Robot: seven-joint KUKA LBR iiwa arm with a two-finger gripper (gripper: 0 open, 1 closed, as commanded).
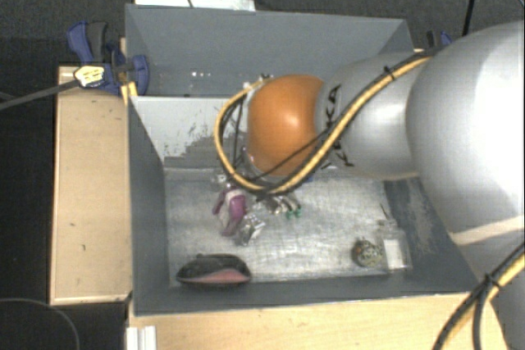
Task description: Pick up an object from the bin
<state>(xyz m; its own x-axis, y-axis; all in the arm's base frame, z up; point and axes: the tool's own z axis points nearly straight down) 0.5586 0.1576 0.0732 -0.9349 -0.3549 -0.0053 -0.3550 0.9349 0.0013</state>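
I am looking down into the grey bin [152, 201] from far away. My big silver arm [394, 127] comes in from the right side. It ends in a round orange cover [283, 123], and yellow and black cables [223, 145] loop around that cover. The orange cover hangs low over the bin floor, close to the back wall and a bit left of the middle. The jaws are under it, and the cover hides most of them, so I cannot tell if they are spread apart or pressed together. Right below the cover lies a small purple thing [233, 207], maybe a little toy, but I am not sure. It sits on the floor of the bin, and I cannot tell if the jaws touch it. Just beside it, a bit nearer the front, is a small shiny silver thing [250, 232]. A tiny green bit [291, 211] lies just to the right of those two. A dark oval thing [213, 269] with a pink edge lies alone by the front wall, on the left. Well apart from all of these, near the front right corner, is a round speckled ball [367, 252]. A small white piece [394, 252] lies just beside that ball.
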